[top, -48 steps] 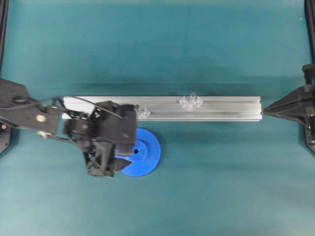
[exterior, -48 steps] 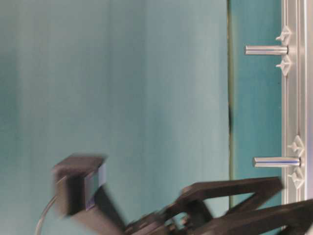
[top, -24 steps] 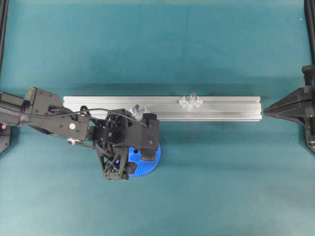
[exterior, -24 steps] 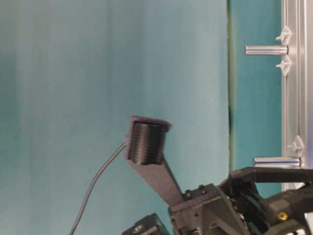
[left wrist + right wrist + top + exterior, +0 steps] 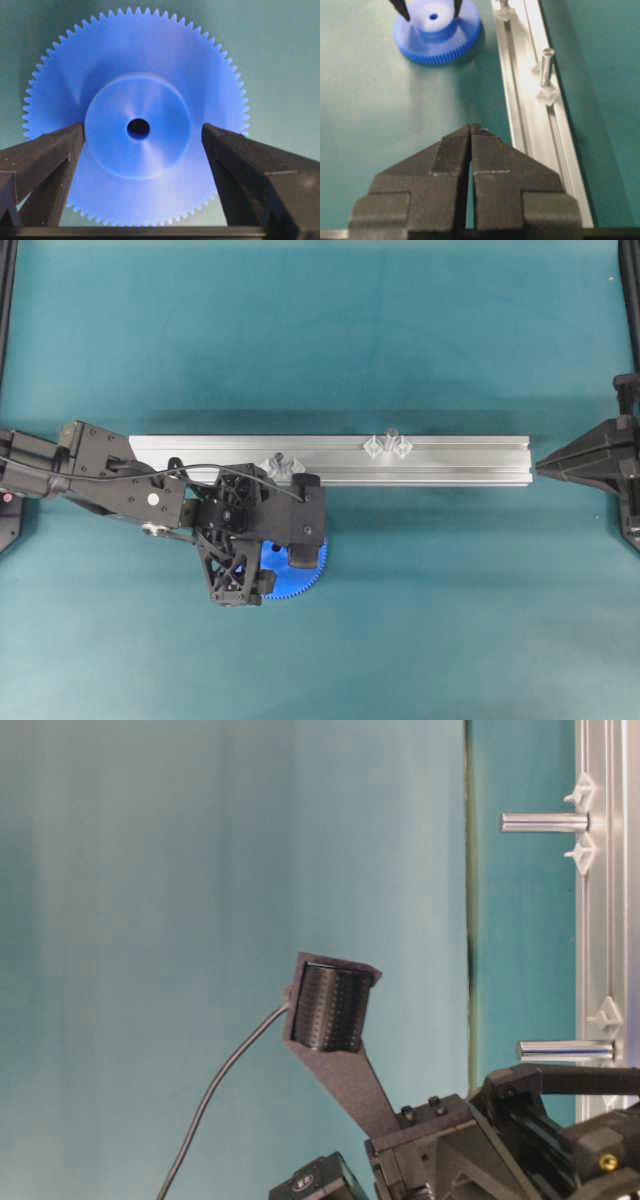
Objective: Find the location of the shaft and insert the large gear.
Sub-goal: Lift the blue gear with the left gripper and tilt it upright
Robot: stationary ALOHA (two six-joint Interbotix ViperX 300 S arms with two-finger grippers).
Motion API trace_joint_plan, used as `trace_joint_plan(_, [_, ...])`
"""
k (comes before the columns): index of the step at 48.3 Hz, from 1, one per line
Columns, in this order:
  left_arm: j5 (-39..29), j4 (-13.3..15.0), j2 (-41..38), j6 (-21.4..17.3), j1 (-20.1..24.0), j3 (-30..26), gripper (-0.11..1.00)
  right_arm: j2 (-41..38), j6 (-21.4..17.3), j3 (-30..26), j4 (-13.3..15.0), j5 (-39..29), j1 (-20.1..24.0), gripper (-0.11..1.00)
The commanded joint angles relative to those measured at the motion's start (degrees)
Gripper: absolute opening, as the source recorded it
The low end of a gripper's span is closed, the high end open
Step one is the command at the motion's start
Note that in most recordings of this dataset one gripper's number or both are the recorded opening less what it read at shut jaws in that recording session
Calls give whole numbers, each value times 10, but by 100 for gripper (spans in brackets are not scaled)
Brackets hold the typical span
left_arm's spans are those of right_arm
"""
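A flat teal-green mat covers the whole work surface, and a long silver aluminium rail with lengthwise grooves lies across its middle. Dark frame posts stand at the left and right borders of the overhead view. Behind the rail the mat is bare to the far edge; in front of the rail, to the right of the gear, it is also open.

The large gear, a bright blue plastic toothed disc with a raised round hub and a small centre hole, lies flat on the mat just in front of the rail, toward the rail's left half. The left gripper is down over it, its black fingers spread wide, one on each side of the hub; the left finger looks to be touching the hub and the right finger stands a little clear, so nothing is clamped.

The shaft, a slim upright grey metal pin between two small translucent diamond-shaped brackets, stands on the rail right of its middle, well apart from the gear. A second pin rises from the rail just behind the left gripper.

The right gripper hangs off the rail's right end, its black jaws pressed together and empty.
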State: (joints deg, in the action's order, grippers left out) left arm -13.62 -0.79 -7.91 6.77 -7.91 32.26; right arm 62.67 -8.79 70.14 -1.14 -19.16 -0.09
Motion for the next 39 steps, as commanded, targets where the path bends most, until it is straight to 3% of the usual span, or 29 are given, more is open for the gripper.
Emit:
trace_joint_plan(1, [-4, -2, 9, -1, 1, -11, 94, -4, -5, -4, -1, 5, 2, 2])
trace_joint_plan(39, [-20, -1, -7, 0, 1, -30, 94, 10, -6, 3, 0, 6, 2, 2])
